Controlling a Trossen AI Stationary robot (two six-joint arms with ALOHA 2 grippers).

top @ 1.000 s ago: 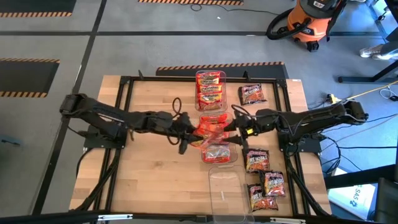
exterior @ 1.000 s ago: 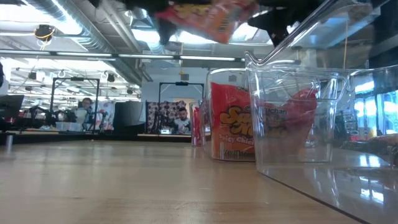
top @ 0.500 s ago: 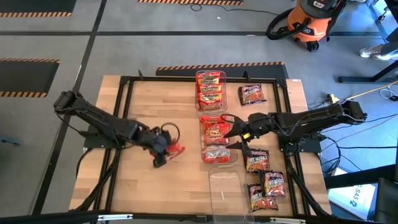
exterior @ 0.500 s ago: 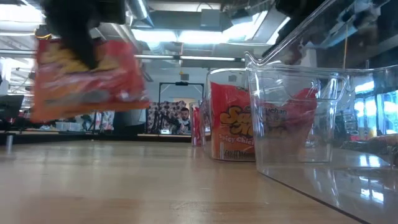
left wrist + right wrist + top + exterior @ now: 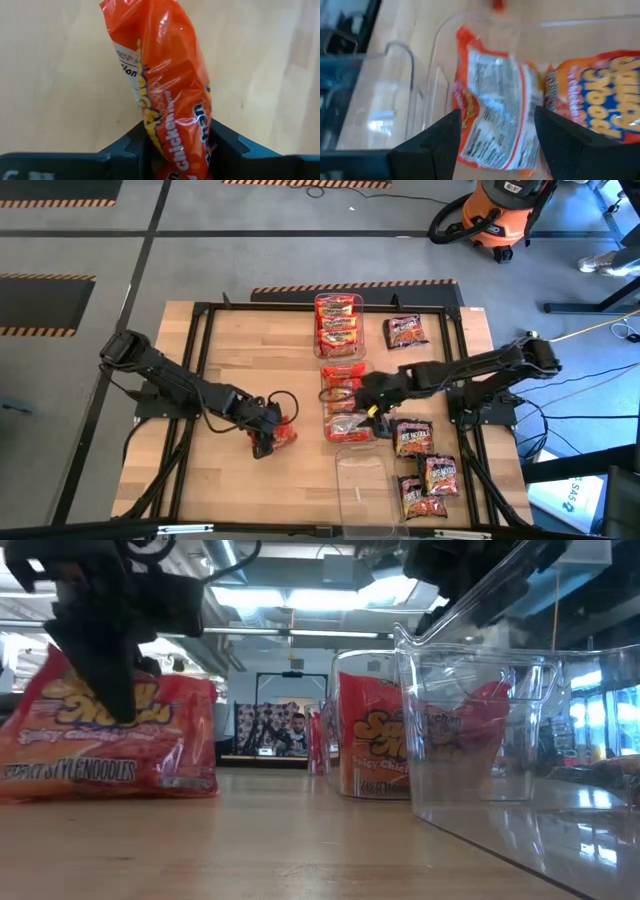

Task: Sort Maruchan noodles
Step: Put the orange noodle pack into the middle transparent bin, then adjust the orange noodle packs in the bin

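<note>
**Listener:** Where are the noodles, and what does each arm have?

**Operator:** I am looking down on a wooden table (image 5: 250,350). My left gripper (image 5: 268,436) sits low over the bare wood on the left half, closed around an orange-red noodle packet (image 5: 283,434). From the left wrist camera the packet (image 5: 167,95) stands up between the two dark fingers (image 5: 227,145), pinched at its lower end, with most of it sticking out past the fingertips over the wood. From table height the same packet (image 5: 110,740) stands on edge with its bottom edge on the table, and the gripper (image 5: 105,650) comes down onto it from above.

**Listener:** And the right one?

**Operator:** My right gripper (image 5: 372,402) hovers over the middle clear bin (image 5: 378,437), well apart from the left. Its fingers (image 5: 437,137) are spread wide with nothing between them. Beyond them, inside the bin, a packet (image 5: 497,125) lies with its printed back facing up, and a second orange one (image 5: 592,95) lies just beside it.

**Listener:** The other packets?

**Operator:** A clear bin at the far edge (image 5: 359,330) holds a stack of red-yellow packets (image 5: 337,323). A dark packet (image 5: 405,331) lies on the wood just right of it. Three more dark packets (image 5: 425,470) lie near the right edge, beside another clear bin (image 5: 362,488) at the near edge.
</note>
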